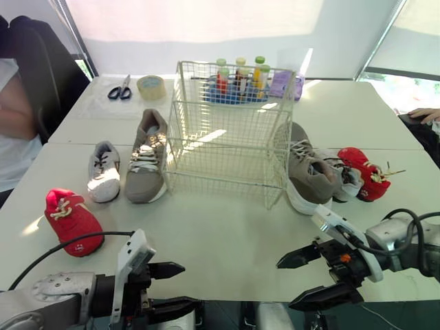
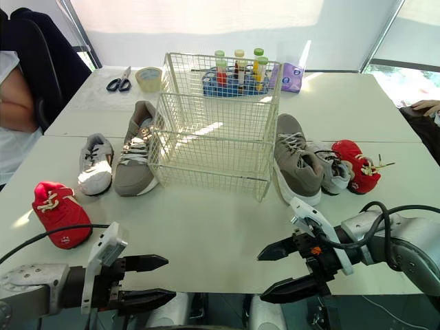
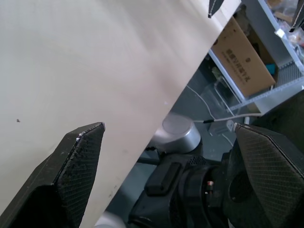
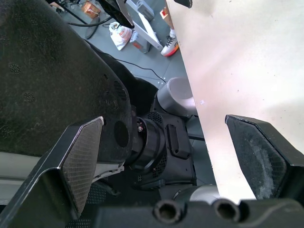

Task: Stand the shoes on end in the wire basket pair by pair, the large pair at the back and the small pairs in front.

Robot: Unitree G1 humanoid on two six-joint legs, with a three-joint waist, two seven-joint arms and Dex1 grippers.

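Observation:
The white wire basket stands mid-table with nothing inside it. To its left lie a large taupe shoe, a small grey-white shoe and a small red shoe. To its right lie the other taupe shoe, a small grey shoe and a red shoe. My left gripper hangs open at the table's near edge, holding nothing. My right gripper is open too, facing it across the same edge. Both are well short of the shoes.
Behind the basket are a blue tray of bottles, a purple packet, a tape roll and scissors. A person sits at the far left; a hand rests at the right edge. A cardboard box sits below the table.

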